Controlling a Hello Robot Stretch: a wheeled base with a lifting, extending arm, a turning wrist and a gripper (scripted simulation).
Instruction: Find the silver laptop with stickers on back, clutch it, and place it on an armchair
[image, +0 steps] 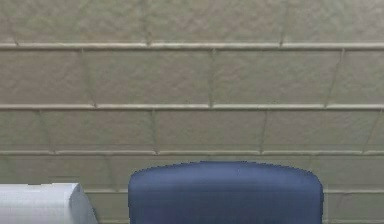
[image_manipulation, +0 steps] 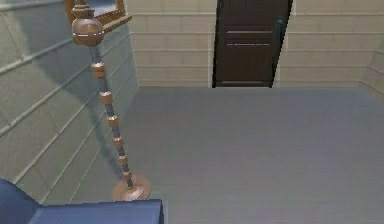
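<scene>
Blue chair (image: 225, 195) stands directly ahead against the brick wall (image: 200, 80). A pale grey object (image: 35, 203) is just left of it; whether it is the laptop, I cannot tell. Lamp (image_manipulation: 110, 110) stands near. Gripper state: cannot tell.

I count one blue armchair (image: 226, 195) ahead of me and one pale grey rounded thing (image: 40, 203) at the forward view's lower left. To the side I count one beaded floor lamp (image_manipulation: 115, 125), one dark door (image_manipulation: 250, 42), one wooden frame (image_manipulation: 105, 12) on the wall, and one blue cushioned piece (image_manipulation: 95, 212); I cannot tell if it belongs to that same armchair.
</scene>
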